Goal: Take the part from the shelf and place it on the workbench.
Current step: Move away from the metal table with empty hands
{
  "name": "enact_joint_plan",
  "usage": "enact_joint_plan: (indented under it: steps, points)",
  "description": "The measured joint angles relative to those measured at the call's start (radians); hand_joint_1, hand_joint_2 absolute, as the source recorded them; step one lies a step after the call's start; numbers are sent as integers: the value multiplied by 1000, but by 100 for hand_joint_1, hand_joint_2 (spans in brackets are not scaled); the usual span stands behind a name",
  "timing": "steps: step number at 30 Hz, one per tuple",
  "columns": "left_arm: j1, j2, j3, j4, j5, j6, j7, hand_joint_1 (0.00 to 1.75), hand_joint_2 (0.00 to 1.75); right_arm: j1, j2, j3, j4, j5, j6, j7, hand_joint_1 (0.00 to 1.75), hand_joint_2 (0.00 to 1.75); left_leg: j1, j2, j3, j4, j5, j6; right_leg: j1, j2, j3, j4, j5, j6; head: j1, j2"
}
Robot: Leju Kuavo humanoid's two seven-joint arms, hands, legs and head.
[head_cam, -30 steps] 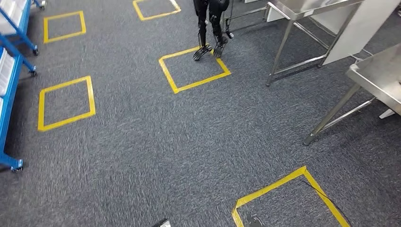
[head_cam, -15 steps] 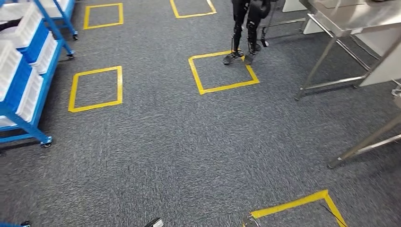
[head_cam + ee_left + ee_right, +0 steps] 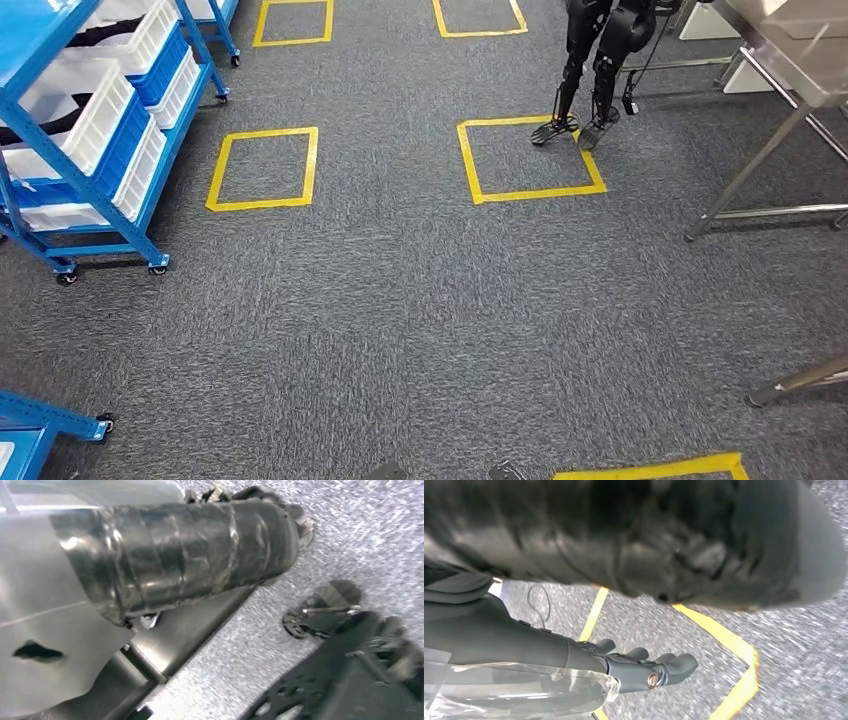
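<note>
Blue shelf (image 3: 90, 190) at floor's L edge, dark parts (image 3: 35, 128) in white bins (image 3: 95, 120), steel workbench (image 3: 790, 60) far R corner, R hand (image 3: 644, 666) fingers out beside clear bag (image 3: 519, 692), grip unclear, L hand (image 3: 175, 550) blurred, cannot tell.

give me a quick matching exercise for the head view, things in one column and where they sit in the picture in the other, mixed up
Things:
1. blue shelf with white bins
2. steel workbench
3. other black robot's legs
4. yellow square nearest the shelf

Places:
a. top, right of centre
b. upper left edge
c. top right corner
d. on the carpet, left of centre

Pairs: 1-b, 2-c, 3-a, 4-d
</note>
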Motion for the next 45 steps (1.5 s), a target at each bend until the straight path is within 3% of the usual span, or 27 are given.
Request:
enact_joint_plan:
  steps: [2,4,6,8,10,11,12,14,15,17,18,19,21,23,25,26,27,30,32,34,36,38,40,41,42,43,45]
  points:
    - [-7,-6,-23,2,-3,-9,9,0,0,0,-1,6,0,-3,3,-3,0,0,-7,6,4,-16,-6,18,9,-17,4,0,-6,11,0,0]
    - [-15,-6,-42,3,-6,-17,20,0,0,-1,0,14,-1,-5,8,-5,0,0,-6,-20,2,-18,-7,38,7,-26,11,-2,-14,21,8,0]
    - [-22,-8,-58,5,-8,-18,26,0,0,-4,1,19,-2,-6,12,-5,0,0,-5,-43,8,-24,-6,54,1,16,-6,47,-49,26,15,0]
    - [-26,-13,-71,7,-9,-16,29,0,0,-4,1,23,-3,-6,16,-5,0,0,-7,-65,11,-27,-7,66,4,71,-74,181,-107,21,20,0]
    - [-27,-17,-82,8,-10,-13,30,0,0,-1,1,27,-3,-6,18,-3,0,0,-13,-95,12,-25,-9,71,10,86,-147,294,-129,14,20,0]
    - [-27,-18,-86,8,-10,-12,30,0,0,1,1,29,-3,-6,19,-2,0,0,-15,-112,14,-24,-10,73,12,89,-161,298,-110,10,20,0]
    - [-27,-20,-90,9,-9,-12,30,0,0,2,1,30,-3,-6,19,-1,0,0,-17,-128,16,-22,-11,73,13,95,-155,261,-72,4,20,0]
    - [-29,-24,-98,9,-7,-11,30,0,0,1,1,34,-3,-5,20,0,0,0,-20,-157,20,-18,-15,70,15,133,-115,131,11,-10,20,0]
    - [-31,-25,-101,10,-4,-10,30,0,0,0,0,36,-3,-5,23,0,0,0,-21,-169,20,-16,-17,68,14,154,-97,77,35,-13,19,0]
    - [-34,-28,-105,10,4,-9,24,0,0,-2,-1,41,-3,-4,30,1,0,0,-19,-190,14,-17,-17,58,16,175,-81,37,39,-15,20,0]
    - [-34,-28,-105,11,8,-10,20,0,0,-3,-1,43,-3,-4,32,2,0,0,-18,-201,11,-20,-15,52,16,166,-77,32,40,-16,20,0]
    - [-34,-28,-105,11,12,-10,15,0,0,-5,-1,45,-4,-2,35,4,0,0,-17,-202,9,-20,-15,47,15,155,-71,26,43,-20,21,0]
    - [-35,-28,-106,12,23,-9,10,0,0,-8,-1,48,-5,3,43,8,0,0,-20,-158,-9,17,-37,37,9,131,-59,13,46,-29,16,0]
    - [-39,-27,-106,12,43,-3,8,0,0,-9,-1,54,-5,12,52,10,0,0,-20,-98,-62,127,-91,28,11,102,-50,8,44,-36,12,0]
    - [-41,-27,-105,12,69,4,4,0,0,-11,-2,62,-5,22,55,13,0,0,-16,-77,-120,235,-126,20,13,69,-48,11,38,-39,10,0]
    - [-41,-27,-105,12,83,6,2,0,0,-13,-2,67,-5,25,54,15,0,0,-14,-74,-127,246,-120,18,14,55,-46,13,34,-39,10,0]
    - [-40,-27,-105,13,97,7,1,0,0,-16,-2,71,-6,26,54,16,0,0,-13,-69,-112,218,-95,17,13,42,-44,15,30,-38,10,0]
    - [-35,-26,-104,14,122,7,2,0,0,-24,-2,81,-6,25,55,18,0,0,-19,-24,-13,30,-11,27,16,14,-32,19,17,-29,10,0]
    - [-33,-26,-104,15,124,7,4,0,0,-28,-3,85,-6,19,59,24,0,0,-28,-8,10,-19,-6,39,21,-3,-28,17,12,-20,11,0]
    - [-31,-27,-104,16,121,6,7,0,0,-32,-3,92,-6,13,61,30,0,0,-28,-28,10,-26,-3,51,23,-17,-23,12,9,-10,12,0]
    - [-30,-27,-104,16,110,5,7,0,0,-34,-4,95,-8,4,55,32,0,0,-23,-46,19,-40,2,62,19,11,-28,36,-12,-1,14,0]
    - [-32,-28,-104,17,94,7,2,0,0,-33,-4,95,-8,-12,41,31,0,0,-19,-63,26,-47,4,70,15,63,-73,136,-65,4,19,0]
    - [-32,-30,-104,17,76,12,-6,0,0,-24,-4,95,-8,-34,25,28,0,0,-19,-86,26,-46,3,74,14,84,-140,261,-106,6,22,0]
    - [-31,-30,-104,17,69,14,-9,0,0,-18,-4,95,-8,-44,20,27,0,0,-19,-100,27,-46,3,75,13,86,-159,286,-101,8,22,0]
    - [-30,-30,-104,17,64,16,-10,0,0,-13,-4,95,-8,-52,16,26,0,0,-18,-115,28,-45,2,74,11,88,-161,274,-78,9,22,0]
    - [-30,-30,-104,17,60,16,-10,0,0,-10,-4,95,-8,-57,15,26,0,0,-17,-129,29,-43,1,72,8,93,-145,226,-41,10,22,0]
    - [-31,-30,-104,17,57,16,-8,0,0,-8,-3,95,-8,-61,16,26,0,0,-16,-153,25,-31,-5,63,-1,131,-100,103,21,12,23,0]
